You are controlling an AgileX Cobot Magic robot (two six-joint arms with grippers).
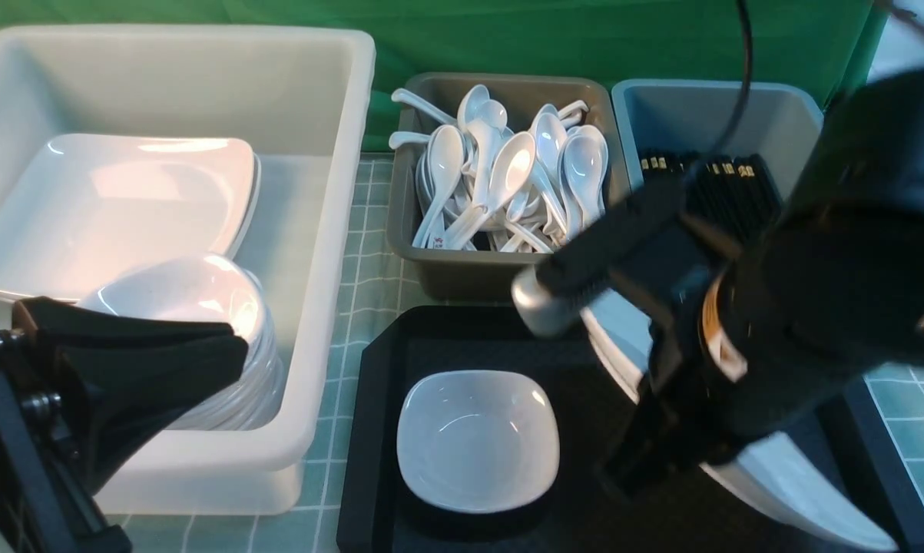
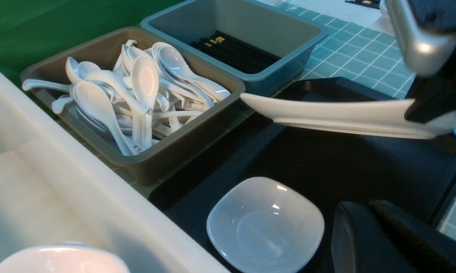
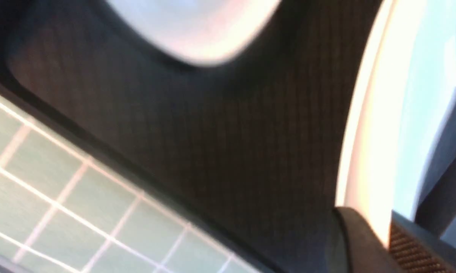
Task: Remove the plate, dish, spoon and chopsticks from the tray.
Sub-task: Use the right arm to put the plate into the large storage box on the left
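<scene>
The black tray (image 1: pixel 362 430) lies front centre. The small white dish (image 1: pixel 477 439) stands upright on its left half; the left wrist view has the dish (image 2: pixel 265 223) too. The large white plate (image 1: pixel 799 491) is tilted, one edge raised off the tray floor (image 2: pixel 364 159), the lifted plate (image 2: pixel 337 112) seen edge-on. My right gripper (image 3: pixel 387 231) is shut on the plate's rim (image 3: pixel 368 132). My left gripper (image 1: pixel 231 349) is shut and empty, hovering over the white bin's near side, left of the tray. On the tray I see no spoon and no chopsticks.
The big white bin (image 1: pixel 331 230) at the left holds a large plate and a stack of small dishes (image 1: pixel 193 292). Behind the tray, a brown bin (image 1: pixel 462 276) holds several white soup spoons. A blue-grey bin (image 1: pixel 784 115) holds black sticks with gold bands.
</scene>
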